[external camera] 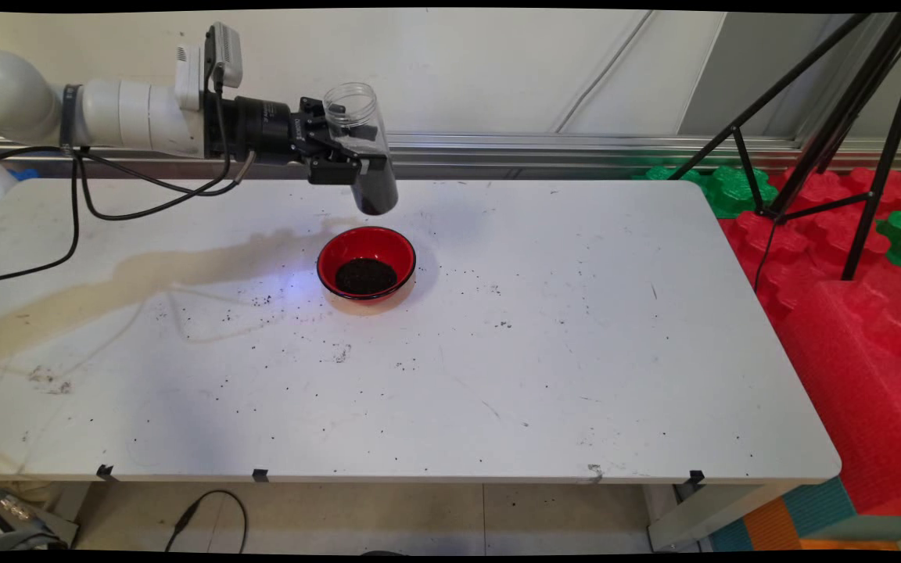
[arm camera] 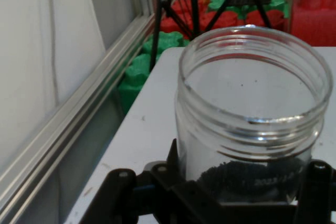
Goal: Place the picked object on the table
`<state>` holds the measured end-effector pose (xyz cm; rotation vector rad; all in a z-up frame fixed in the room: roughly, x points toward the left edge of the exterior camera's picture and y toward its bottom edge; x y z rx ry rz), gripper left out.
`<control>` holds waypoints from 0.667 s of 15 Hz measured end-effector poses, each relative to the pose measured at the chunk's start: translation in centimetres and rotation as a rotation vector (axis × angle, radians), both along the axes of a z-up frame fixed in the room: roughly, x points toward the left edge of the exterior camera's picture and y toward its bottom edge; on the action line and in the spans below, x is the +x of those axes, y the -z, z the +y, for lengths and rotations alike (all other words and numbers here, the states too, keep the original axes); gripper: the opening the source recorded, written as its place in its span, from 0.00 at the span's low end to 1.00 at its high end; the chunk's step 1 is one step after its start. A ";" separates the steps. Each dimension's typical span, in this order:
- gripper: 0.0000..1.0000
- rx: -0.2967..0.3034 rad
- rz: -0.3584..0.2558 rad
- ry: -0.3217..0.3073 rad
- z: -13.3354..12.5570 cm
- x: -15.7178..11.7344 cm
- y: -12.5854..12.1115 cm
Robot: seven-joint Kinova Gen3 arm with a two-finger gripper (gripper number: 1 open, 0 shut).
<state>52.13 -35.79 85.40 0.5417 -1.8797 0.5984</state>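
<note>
The table [external camera: 497,375] is white and speckled with dark grains, with the arm's brownish shadow across its left side. Red and green foam blocks [external camera: 849,313] are piled off its right edge, behind a black tripod [external camera: 834,133]. A red bowl [external camera: 367,263] sits left of centre holding a dark granular heap. Just above and behind it the end effector [external camera: 349,152] is clamped on a clear jar [external camera: 360,145], mouth up, roughly upright, its lower part dark, probably with the same grains.
</note>
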 end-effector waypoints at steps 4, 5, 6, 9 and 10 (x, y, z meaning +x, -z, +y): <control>0.00 0.017 0.001 0.033 1.3 -1.0 -0.7; 0.00 0.022 0.001 0.041 1.7 -1.3 -0.9; 0.00 0.025 0.001 0.048 1.9 -1.4 -1.0; 0.00 0.038 0.002 0.070 3.0 -2.1 -1.3; 0.00 0.044 0.003 0.081 3.4 -2.4 -1.5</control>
